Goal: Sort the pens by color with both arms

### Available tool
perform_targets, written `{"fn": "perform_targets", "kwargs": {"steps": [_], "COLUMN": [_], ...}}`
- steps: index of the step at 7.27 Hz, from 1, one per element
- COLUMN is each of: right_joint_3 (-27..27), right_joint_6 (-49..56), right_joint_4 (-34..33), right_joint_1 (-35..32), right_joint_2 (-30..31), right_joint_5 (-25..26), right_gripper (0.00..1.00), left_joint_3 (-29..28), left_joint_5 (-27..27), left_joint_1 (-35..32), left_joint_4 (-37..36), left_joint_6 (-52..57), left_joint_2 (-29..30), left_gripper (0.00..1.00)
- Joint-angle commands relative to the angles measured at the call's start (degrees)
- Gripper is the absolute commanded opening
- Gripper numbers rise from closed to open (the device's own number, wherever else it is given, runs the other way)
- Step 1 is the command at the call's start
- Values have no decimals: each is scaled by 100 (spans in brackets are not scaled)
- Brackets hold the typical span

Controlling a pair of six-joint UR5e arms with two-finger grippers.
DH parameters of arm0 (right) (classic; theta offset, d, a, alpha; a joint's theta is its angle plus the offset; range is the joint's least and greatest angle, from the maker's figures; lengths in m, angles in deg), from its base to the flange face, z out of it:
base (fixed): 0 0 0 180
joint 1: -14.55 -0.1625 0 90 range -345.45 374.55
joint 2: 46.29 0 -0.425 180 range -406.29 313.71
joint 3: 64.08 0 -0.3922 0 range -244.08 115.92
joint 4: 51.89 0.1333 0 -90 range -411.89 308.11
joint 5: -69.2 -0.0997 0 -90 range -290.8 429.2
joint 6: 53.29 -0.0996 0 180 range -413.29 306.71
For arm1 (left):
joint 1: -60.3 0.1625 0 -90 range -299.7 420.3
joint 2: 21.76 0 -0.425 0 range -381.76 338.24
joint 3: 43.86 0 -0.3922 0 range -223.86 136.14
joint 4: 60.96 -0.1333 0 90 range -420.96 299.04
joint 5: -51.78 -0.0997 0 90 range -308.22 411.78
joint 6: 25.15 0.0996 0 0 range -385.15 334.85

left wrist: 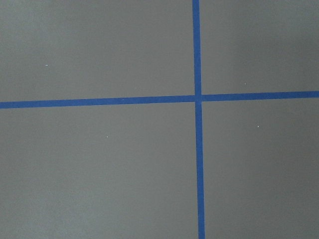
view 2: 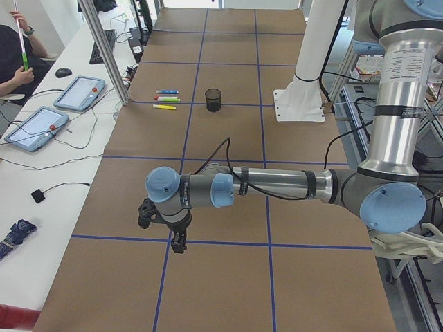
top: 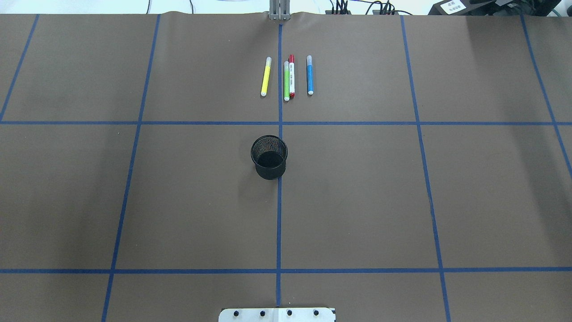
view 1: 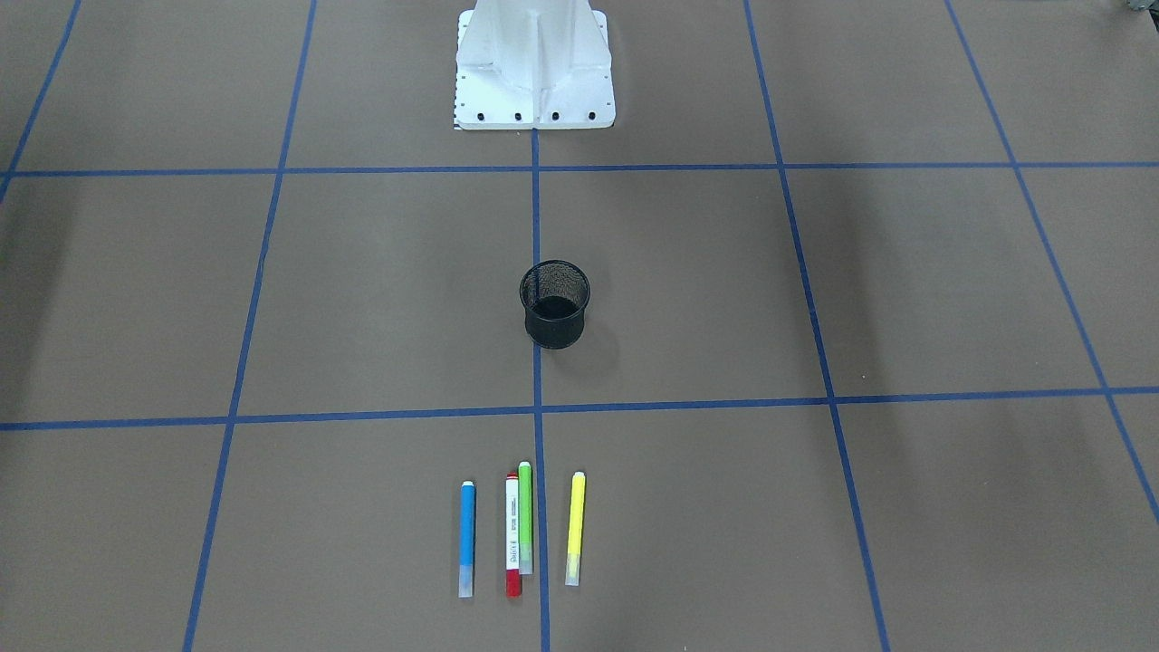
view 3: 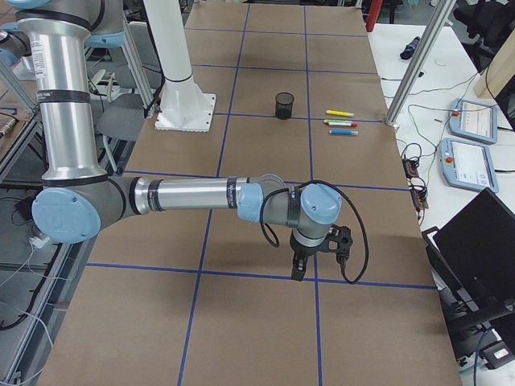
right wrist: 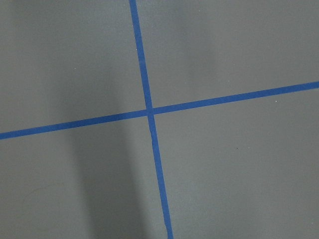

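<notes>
We want left arm (view 2: 277,183) on yellow pen (top: 266,76), right arm (view 3: 193,195) on blue pen (top: 309,75), outermost first. Left fingers (view 2: 178,243), right fingers (view 3: 298,270): spread or not, we can't tell.

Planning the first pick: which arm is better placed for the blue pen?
Right, likely: the blue pen lies on the right arm's side of the centre tape line.

- The black mesh cup (top: 269,156) is seen upright at frame centre, with bare paper all around it.
- The green pen (top: 286,81) and white pen (top: 292,77) are laid touching; the yellow pen (top: 266,76) and blue pen (top: 309,75) are flanked by open gaps.
- A metal post (top: 279,11) is stood at the top edge, just above them.
</notes>
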Motion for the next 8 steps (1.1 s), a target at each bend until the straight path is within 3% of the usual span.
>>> {"fn": "perform_targets", "kwargs": {"steps": [1,8], "right_joint_3": [-8,36], "right_joint_6": [1,9], "right_joint_4": [13,13], "right_joint_1": [0,-35], "right_joint_2": [11,151], "right_joint_5": [10,-8], "right_gripper": [100,100], "left_joint_3": [-1,60], "left_joint_5": [9,9], "left_joint_1": [0,0], "left_joint_4": [-1,8], "left_joint_6": [9,0], "left_joint_2": [-2,-2], "left_gripper": [100,100]}}
